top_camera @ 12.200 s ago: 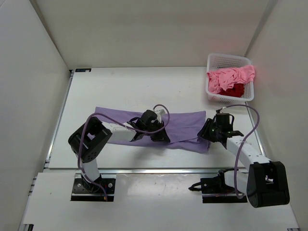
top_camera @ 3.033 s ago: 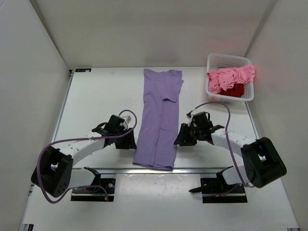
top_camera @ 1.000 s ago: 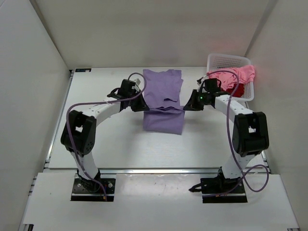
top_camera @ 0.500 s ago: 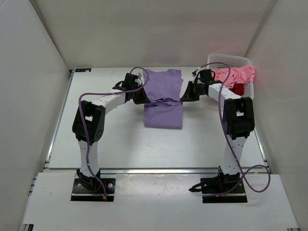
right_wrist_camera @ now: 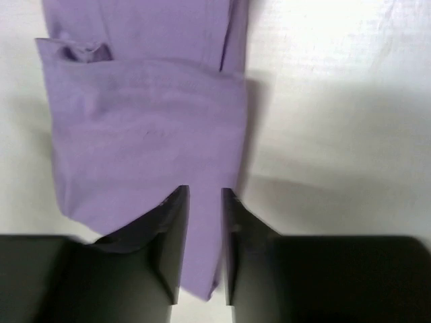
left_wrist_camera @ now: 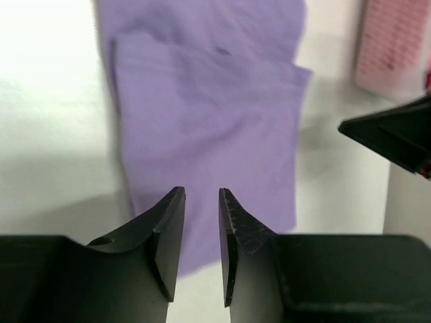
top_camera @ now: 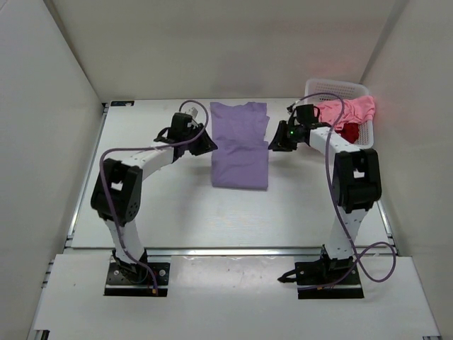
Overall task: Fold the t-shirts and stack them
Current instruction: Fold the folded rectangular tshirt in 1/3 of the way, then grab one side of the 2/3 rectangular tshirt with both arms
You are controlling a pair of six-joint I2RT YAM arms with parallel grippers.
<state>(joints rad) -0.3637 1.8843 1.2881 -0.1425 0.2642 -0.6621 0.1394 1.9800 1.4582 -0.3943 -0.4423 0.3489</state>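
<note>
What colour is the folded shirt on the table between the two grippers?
The shirt is plain lavender purple, with no pattern. The right wrist view shows it best.

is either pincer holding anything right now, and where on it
Nothing is held: the left pincer and the right pincer stand open with bare gaps, one on each side of the folded lavender t-shirt.

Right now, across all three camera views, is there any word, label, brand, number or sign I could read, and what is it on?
None: no readable text shows in any view.
The folded lavender fabric t-shirt is plain, with no print or visible tag.
The white plastic lattice basket and the pink shirt in it carry no lettering.
The right arm shows only a small green light, no writing.
</note>
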